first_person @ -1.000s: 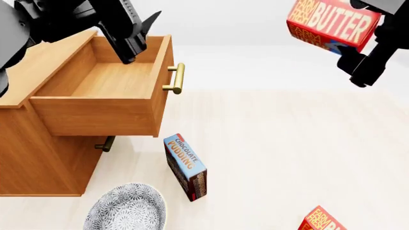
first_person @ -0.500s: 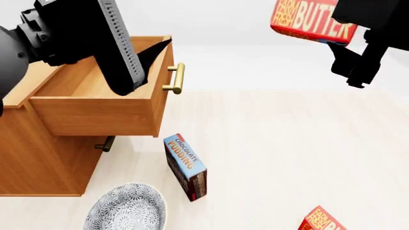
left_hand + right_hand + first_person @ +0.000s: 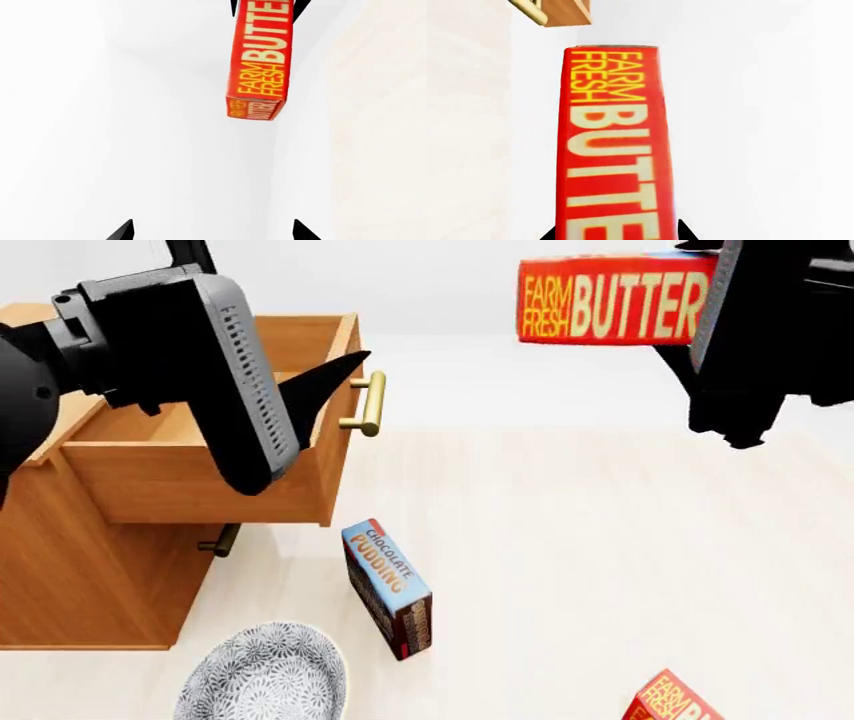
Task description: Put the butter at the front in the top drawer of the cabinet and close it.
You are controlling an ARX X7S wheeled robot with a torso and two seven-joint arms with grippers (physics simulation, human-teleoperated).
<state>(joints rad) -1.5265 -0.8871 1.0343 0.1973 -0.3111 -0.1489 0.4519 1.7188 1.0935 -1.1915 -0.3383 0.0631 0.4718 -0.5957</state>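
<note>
We begin with the cabinet (image 3: pixel 80 570), the light wooden block filling the left of the head view, standing on the pale floor (image 3: pixel 601 560). Its top drawer (image 3: pixel 200 475) is pulled well out, open box facing up, with the brass bar handle (image 3: pixel 371 403) on its front; only one end of the lower drawer's handle (image 3: pixel 220 540) peeks from beneath it.

Next in bulk come our arms. The left gripper (image 3: pixel 300 390) hangs over the open drawer, partly masking its inside. In the left wrist view only two dark fingertips (image 3: pixel 123 231) show, set well apart with nothing between them, so we read it as spread wide and empty.

The right gripper (image 3: pixel 714 305) is raised high at the upper right of the head view, well apart from the drawer. It is clamped on one end of the butter (image 3: pixel 607 298), which juts out level toward the cabinet side, lettered face toward the head camera (the carton is in the air, touching nothing but the gripper). The right wrist view shows the same carton (image 3: pixel 614 150) running away from the camera, with two black fingertips (image 3: pixel 684 232) flanking its near end and a corner of the drawer beyond its far end.

On the floor, the patterned grey bowl (image 3: pixel 263 675) sits in front of the cabinet. The chocolate pudding box (image 3: pixel 387 585) stands on edge just below the drawer's front. A second butter carton (image 3: pixel 671 700) lies at the lower right, cut by the frame edge.
</note>
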